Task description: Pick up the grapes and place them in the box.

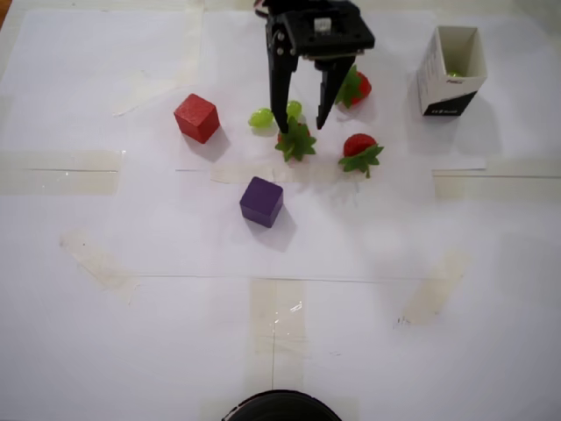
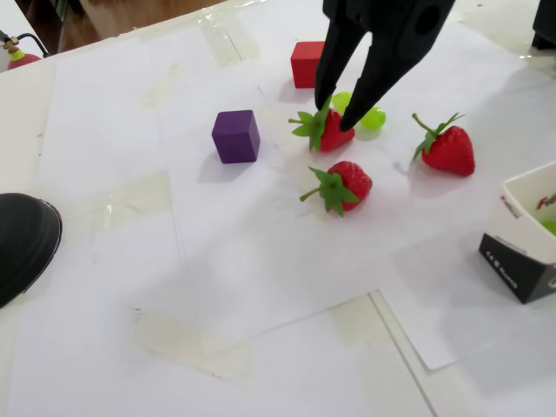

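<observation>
Two light-green grapes lie near the middle back of the white paper. One [image 1: 261, 117] [image 2: 373, 118] is just outside the finger on the left in the overhead view. The other [image 1: 294, 109] [image 2: 341, 100] shows between my fingers. My black gripper [image 1: 302, 124] [image 2: 334, 115] is open and empty, with its tips down by these grapes and over a strawberry [image 1: 298, 142] [image 2: 330, 132]. The white box [image 1: 441, 83] [image 2: 521, 261] with a black band stands open-topped at the right in both views. A bit of green shows inside it [image 1: 453, 74].
Two more strawberries [image 1: 359, 149] [image 1: 355, 88] lie between the gripper and the box. A red cube [image 1: 196, 117] [image 2: 306, 62] and a purple cube [image 1: 261, 200] [image 2: 235, 135] sit nearby. A black round object [image 2: 22, 239] is at the table's near edge.
</observation>
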